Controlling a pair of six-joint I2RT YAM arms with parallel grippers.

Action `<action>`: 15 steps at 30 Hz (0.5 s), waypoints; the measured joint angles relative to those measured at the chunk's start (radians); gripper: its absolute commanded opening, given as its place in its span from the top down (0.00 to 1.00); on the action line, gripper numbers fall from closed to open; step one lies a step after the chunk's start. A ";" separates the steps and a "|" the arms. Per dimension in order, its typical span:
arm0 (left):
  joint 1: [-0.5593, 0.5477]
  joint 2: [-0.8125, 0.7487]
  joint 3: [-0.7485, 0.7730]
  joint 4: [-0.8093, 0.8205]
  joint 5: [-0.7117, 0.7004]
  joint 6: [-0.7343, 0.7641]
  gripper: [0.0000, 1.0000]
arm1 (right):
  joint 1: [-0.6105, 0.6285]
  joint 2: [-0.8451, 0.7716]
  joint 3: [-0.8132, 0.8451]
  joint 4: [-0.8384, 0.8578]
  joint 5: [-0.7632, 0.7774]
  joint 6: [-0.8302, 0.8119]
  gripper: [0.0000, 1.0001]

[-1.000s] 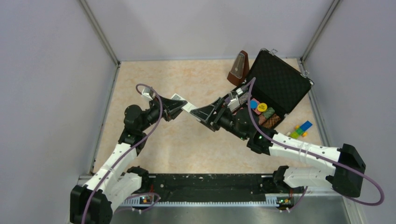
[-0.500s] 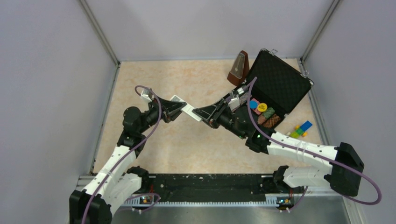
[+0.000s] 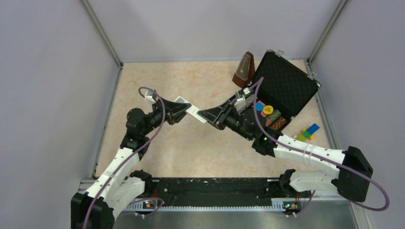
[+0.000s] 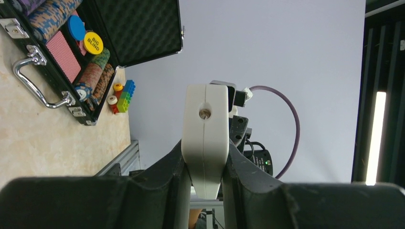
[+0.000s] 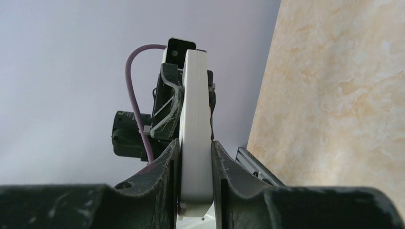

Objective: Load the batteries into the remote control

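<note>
The white remote control (image 3: 191, 109) hangs in the air above the middle of the table, held at both ends. My left gripper (image 3: 183, 110) is shut on its left end; in the left wrist view the remote control (image 4: 206, 129) stands edge-on between my left gripper's (image 4: 206, 164) jaws. My right gripper (image 3: 203, 115) clamps the other end, and in the right wrist view both pads press the broad faces of the remote control (image 5: 196, 133) inside the right gripper (image 5: 196, 164). The batteries are hidden.
An open black case (image 3: 286, 88) of poker chips lies at the back right, with a brown metronome (image 3: 244, 69) beside it. Coloured toy blocks (image 3: 307, 132) sit to the right of the case. Grey walls enclose the table on three sides.
The right gripper has barely moved but has closed onto the free end of the remote control. The left gripper has kept its hold and barely moved.
</note>
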 measured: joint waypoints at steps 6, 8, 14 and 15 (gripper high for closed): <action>-0.009 0.013 0.002 0.007 0.015 -0.011 1.00 | -0.007 -0.024 -0.039 0.039 -0.031 -0.018 0.84; -0.013 0.015 0.003 0.007 0.018 -0.010 1.00 | -0.007 -0.032 -0.046 0.040 -0.033 -0.018 0.84; -0.015 0.023 0.007 0.008 0.024 -0.009 1.00 | -0.007 -0.034 -0.049 0.038 -0.032 -0.012 0.85; -0.015 0.024 0.007 0.008 0.024 -0.009 1.00 | -0.007 -0.034 -0.048 0.036 -0.031 -0.010 0.86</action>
